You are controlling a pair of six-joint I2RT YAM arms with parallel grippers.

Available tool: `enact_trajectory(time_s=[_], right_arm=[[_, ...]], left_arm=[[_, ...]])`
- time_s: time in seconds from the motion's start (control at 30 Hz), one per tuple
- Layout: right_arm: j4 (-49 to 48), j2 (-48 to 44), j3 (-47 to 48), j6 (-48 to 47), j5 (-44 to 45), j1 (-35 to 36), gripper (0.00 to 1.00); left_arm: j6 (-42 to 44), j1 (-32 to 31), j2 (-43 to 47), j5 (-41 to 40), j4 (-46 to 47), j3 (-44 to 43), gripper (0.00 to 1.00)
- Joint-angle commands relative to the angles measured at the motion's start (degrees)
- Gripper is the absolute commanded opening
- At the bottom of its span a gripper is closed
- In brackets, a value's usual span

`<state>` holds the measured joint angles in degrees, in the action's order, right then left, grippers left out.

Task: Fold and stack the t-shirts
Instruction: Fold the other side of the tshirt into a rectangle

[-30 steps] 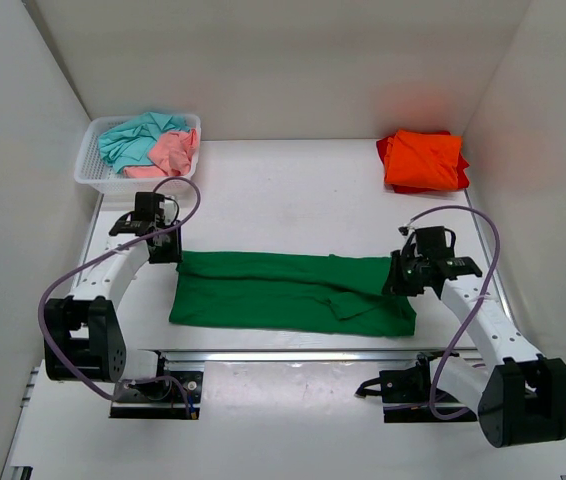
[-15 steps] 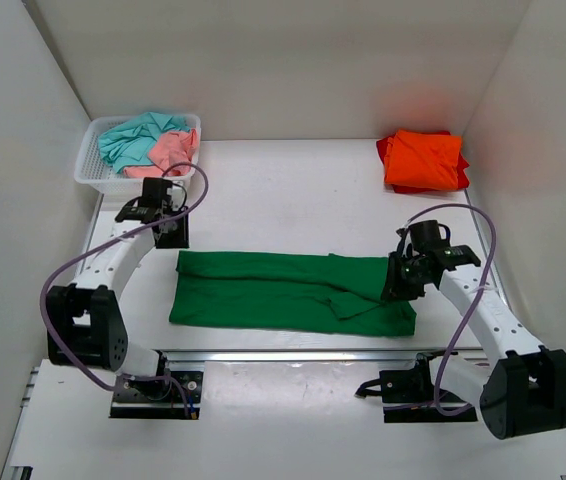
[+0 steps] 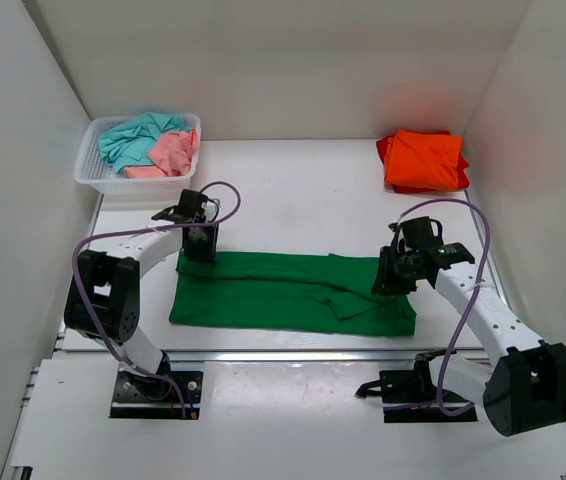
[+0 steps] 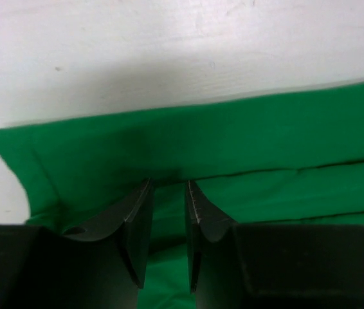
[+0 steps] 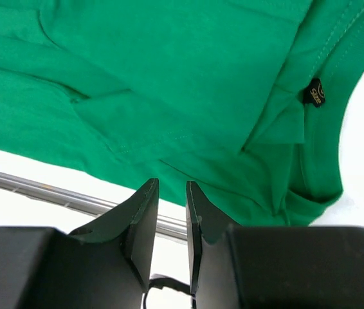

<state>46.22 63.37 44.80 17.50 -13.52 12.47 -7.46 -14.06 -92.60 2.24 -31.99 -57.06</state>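
A bright green t-shirt (image 3: 283, 290), folded into a long strip, lies flat across the middle of the table. My left gripper (image 3: 199, 245) hovers low over its far left corner. In the left wrist view its jaws (image 4: 168, 187) are nearly together with nothing between them, above the green cloth (image 4: 265, 129). My right gripper (image 3: 388, 272) is over the shirt's right end. In the right wrist view its jaws (image 5: 172, 187) are also nearly together and empty, above the shirt's near edge (image 5: 169, 96). A folded orange t-shirt (image 3: 423, 160) lies at the back right.
A white mesh basket (image 3: 91, 172) at the back left holds a crumpled teal shirt (image 3: 133, 135) and a pink shirt (image 3: 175, 152). White walls close in the left, back and right sides. A metal rail (image 3: 283, 352) runs along the table's near edge.
My left gripper has swung right, from beside the shirt's left end to over its far left corner. My right gripper has shifted slightly left and farther over the shirt's right end. The shirt has not moved.
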Motion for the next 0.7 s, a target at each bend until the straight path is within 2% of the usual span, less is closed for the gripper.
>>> enact_trajectory(time_s=[0.0, 0.07, 0.2, 0.43, 0.67], right_arm=[[-2.8, -0.4, 1.1, 1.0, -0.7, 0.7, 0.21], [-2.8, -0.6, 0.1, 0.5, -1.0, -0.2, 0.21], [-3.6, -1.1, -0.8, 0.2, -1.2, -1.0, 0.21], [-4.8, -0.5, -1.4, 0.0, -2.4, -1.0, 0.21], [-8.7, 2.2, -2.9, 1.3, -1.3, -0.2, 0.21]], left_arm=[[-2.0, -0.4, 0.4, 1.4, 3.9, 2.0, 0.36], [-2.1, -0.2, 0.0, 0.8, 3.2, 2.9, 0.37], [-1.8, 0.5, 0.9, 1.4, 0.4, 4.5, 0.34], [-1.6, -0.8, 7.2, 2.7, -4.1, 7.1, 0.33], [-1.9, 0.1, 8.9, 2.5, -4.2, 8.1, 0.34]])
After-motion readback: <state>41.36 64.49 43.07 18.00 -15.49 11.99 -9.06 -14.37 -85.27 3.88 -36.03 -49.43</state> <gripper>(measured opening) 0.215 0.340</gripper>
